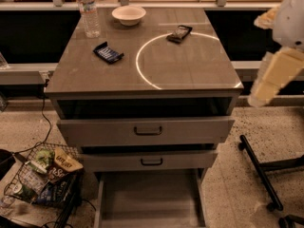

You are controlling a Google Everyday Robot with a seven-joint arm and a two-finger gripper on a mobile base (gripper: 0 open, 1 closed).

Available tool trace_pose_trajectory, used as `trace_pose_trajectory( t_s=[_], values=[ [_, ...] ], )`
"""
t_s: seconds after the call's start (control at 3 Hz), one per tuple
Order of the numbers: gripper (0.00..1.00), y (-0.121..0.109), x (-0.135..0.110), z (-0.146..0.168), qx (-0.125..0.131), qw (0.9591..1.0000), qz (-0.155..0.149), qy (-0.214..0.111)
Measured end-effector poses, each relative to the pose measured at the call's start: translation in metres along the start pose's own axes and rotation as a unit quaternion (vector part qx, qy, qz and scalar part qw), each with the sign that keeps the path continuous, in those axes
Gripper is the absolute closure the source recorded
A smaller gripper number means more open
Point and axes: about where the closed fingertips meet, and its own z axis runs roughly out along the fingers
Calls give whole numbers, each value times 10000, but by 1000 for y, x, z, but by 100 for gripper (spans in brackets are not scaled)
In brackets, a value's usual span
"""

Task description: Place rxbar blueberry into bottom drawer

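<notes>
The rxbar blueberry [108, 52], a dark blue wrapper with white lettering, lies flat on the left part of the grey cabinet top [190, 70]. The bottom drawer [149, 198] is pulled open below and its flat grey floor is bare. My gripper [273, 77] hangs at the right edge of the view, beside the cabinet's right side well above top height. It is well away from the bar and holds nothing that I can see.
A dark brown bar wrapper [179, 33], a white bowl [128, 14] and a water bottle [88, 11] stand on the cabinet top. The two upper drawers [147, 130] are partly open. A wire basket of snacks [45, 177] sits on the floor at left, black chair legs [259, 167] at right.
</notes>
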Motion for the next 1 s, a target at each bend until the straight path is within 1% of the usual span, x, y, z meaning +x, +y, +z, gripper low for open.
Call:
trace_pose_trajectory(
  t_s=[0.33,0.67,1.0],
  values=[
    [0,-71,-35,31,493,9938,106,-989],
    [0,-108,-63,62,728,9779,335,-1934],
    [0,-135,-91,95,882,9511,522,-2914]
  ],
)
